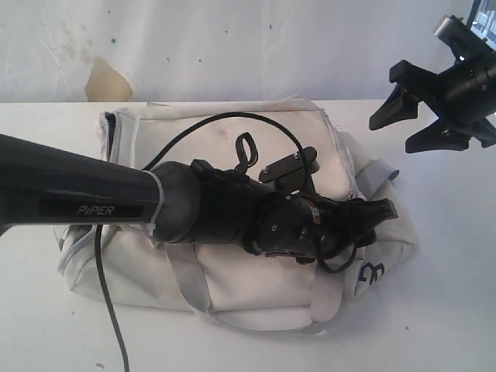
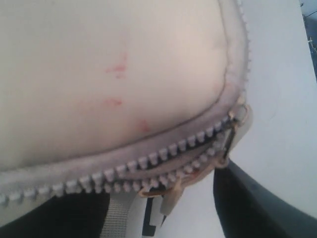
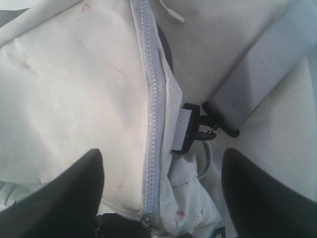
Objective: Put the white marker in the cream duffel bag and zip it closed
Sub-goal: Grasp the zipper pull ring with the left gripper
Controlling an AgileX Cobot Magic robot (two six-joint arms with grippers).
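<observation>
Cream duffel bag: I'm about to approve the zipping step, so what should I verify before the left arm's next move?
1. White marker inside the soft cream fabric duffel bag: cannot tell; no marker in view.
2. Grey toothed zipper shut: not ok; two tooth rows apart, with a dark gap between them.
3. Pale zipper pull tab within reach of the left gripper: ok; it sits between the open fingers, ungripped.
4. Right gripper clear of the bag: ok; open, off to its side.
</observation>
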